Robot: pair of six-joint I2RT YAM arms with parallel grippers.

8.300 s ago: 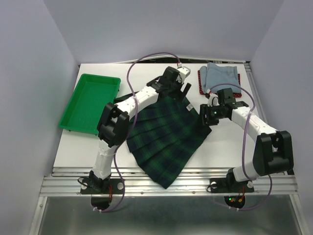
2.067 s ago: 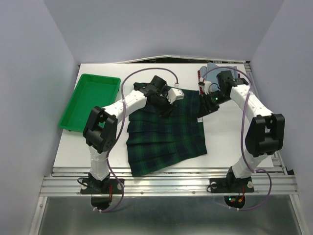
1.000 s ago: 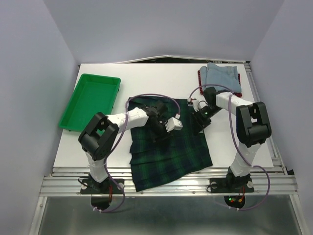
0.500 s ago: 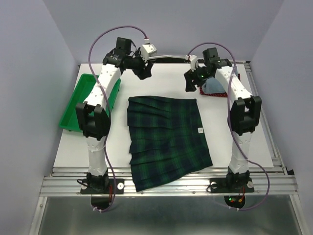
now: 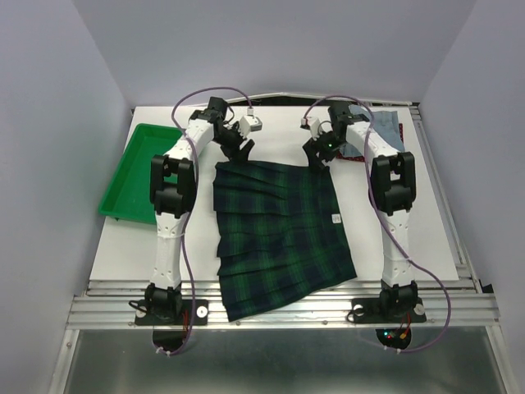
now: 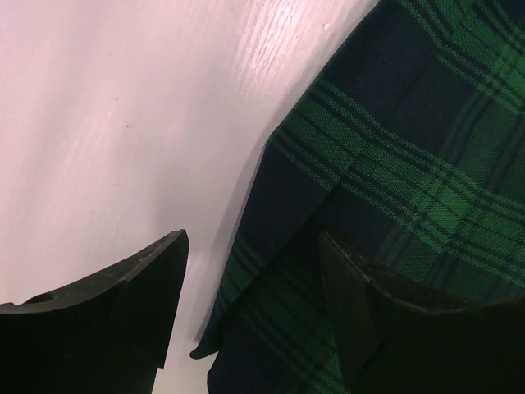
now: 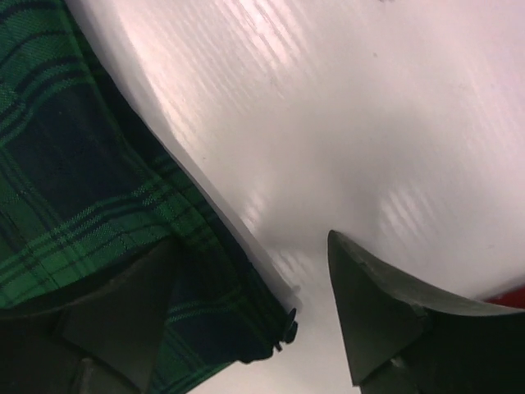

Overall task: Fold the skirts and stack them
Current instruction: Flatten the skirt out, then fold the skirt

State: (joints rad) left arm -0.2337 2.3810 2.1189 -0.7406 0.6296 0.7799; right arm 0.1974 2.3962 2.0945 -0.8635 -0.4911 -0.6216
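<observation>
Plaid skirt, dark green and navy, lies spread flat in the middle of the white surface, its near left corner reaching past the front edge over the metal rails. A small white label shows near its right side. At the skirt's far edge both arms reach out. The left hand sits at the far left corner, fingers apart, one finger over bare surface and the other over the cloth. The right hand sits at the far right corner, also spread wide, astride the cloth's edge. A green tray rests to the left. Farthest back on the right, a folded light blue denim skirt lies behind the right arm
</observation>
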